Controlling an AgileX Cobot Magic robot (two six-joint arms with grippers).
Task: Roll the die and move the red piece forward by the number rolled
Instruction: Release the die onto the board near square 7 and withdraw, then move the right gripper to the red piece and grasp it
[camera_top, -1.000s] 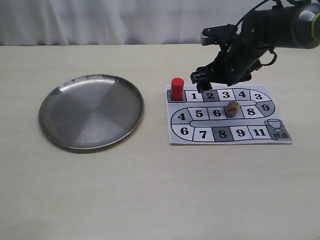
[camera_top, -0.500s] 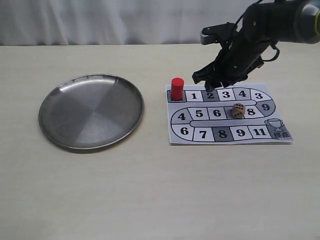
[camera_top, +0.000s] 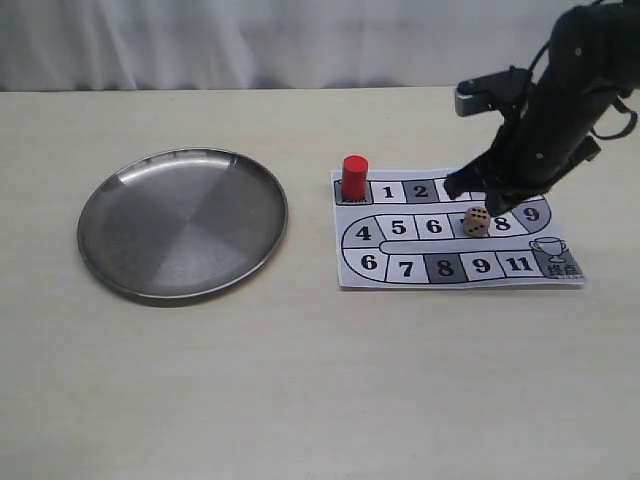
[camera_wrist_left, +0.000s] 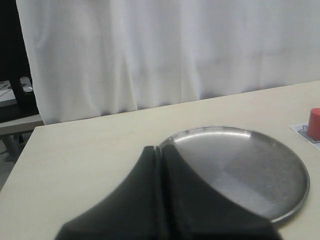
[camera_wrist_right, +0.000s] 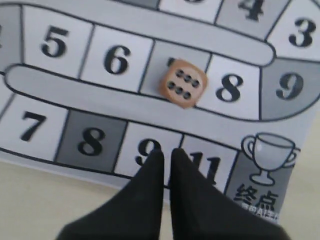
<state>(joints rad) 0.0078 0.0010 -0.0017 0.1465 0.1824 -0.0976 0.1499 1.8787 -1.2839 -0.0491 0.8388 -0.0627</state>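
The die (camera_top: 477, 221), seen tumbling a second ago, is now settled on the board (camera_top: 345, 275), on the grey square between 6 and 8, with six pips uppermost. The right claw (camera_wrist_right: 166, 153), clenched and empty, has been drawn rightward. The red piece (camera_top: 354, 177) is left upright just before square 1, so six steps are judged owed. The left claw (camera_wrist_left: 160, 150) is held clenched near the steel plate (camera_top: 120, 180), in which nothing lies.
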